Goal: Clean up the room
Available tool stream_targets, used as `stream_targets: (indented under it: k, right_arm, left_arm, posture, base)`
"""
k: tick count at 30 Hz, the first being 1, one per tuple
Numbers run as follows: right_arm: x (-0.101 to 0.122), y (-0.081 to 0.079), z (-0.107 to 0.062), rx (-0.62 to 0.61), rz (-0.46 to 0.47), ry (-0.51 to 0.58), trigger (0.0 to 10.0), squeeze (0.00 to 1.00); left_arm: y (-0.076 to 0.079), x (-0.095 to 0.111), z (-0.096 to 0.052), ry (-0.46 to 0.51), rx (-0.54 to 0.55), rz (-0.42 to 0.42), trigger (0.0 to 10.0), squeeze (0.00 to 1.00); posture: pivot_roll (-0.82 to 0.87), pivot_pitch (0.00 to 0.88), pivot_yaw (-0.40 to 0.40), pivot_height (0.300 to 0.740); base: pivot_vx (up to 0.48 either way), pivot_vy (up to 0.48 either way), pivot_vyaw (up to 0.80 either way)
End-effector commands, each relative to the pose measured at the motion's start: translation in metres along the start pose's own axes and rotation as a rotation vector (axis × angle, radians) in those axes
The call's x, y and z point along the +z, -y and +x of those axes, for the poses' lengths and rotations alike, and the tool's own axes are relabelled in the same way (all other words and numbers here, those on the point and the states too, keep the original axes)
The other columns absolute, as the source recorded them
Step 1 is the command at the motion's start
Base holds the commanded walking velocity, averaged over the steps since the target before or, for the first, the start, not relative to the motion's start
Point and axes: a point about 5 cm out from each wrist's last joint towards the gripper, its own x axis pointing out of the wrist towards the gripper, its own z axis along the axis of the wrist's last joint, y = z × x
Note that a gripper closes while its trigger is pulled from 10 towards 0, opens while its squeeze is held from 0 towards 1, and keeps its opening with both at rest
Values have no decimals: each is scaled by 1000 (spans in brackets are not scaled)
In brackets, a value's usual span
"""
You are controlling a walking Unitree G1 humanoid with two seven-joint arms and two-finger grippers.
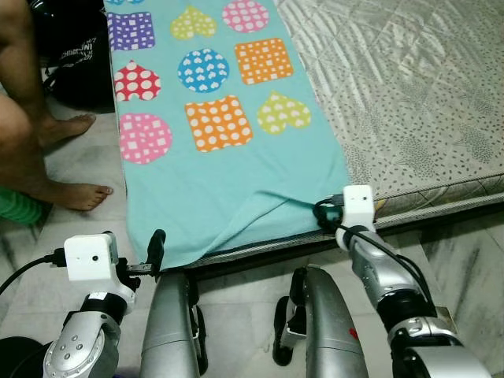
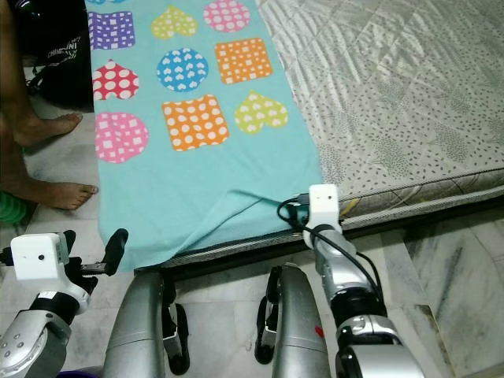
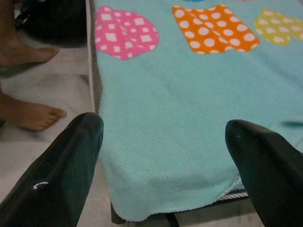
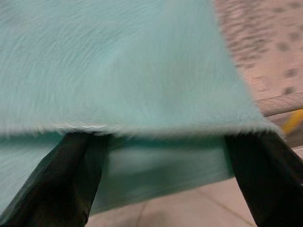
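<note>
Left gripper (image 3: pixel 163 156) held wide open at blanket's near left corner | right gripper (image 4: pixel 165 156) spread wide at near right corner | turquoise blanket (image 1: pixel 228 181) laid on bed (image 1: pixel 409 94) | bag (image 1: pixel 75 55) lettering far left unreadable

The blanket (image 1: pixel 236 173) is turquoise, printed with dotted hearts, circles and squares in pink, orange, yellow-green, blue, red and purple. At upper right, the mattress (image 1: pixel 409 87) is beige-grey with dark speckles. The floor (image 1: pixel 465 260) is pale marbled tile.
</note>
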Motion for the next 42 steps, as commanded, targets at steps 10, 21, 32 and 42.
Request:
stream_targets:
  k: [10,21,32,42]
  right_arm:
    - [-10,23,1,-90,7,-53,10000,0]
    - [-23,39,-6,-86,-73,-91,10000,0]
    - [-34,43,-31,16,16,22,10000,0]
    - [-18,42,-69,58,59,182,10000,0]
  left_arm:
    - [-7,-2,-3,-27,20,18,10000,0]
    - [-5,-3,3,-22,9,9,10000,0]
    - [-3,-5,11,-17,-14,-3,10000,0]
    - [2,-9,25,4,-43,-19,10000,0]
  posture:
    - [186,382,-15,603]
    - [165,356,-16,603]
    - [124,317,-5,603]
    - [53,254,-6,603]
  base:
    - [0,0,0]
    - [0,0,0]
    - [0,0,0]
    - [0,0,0]
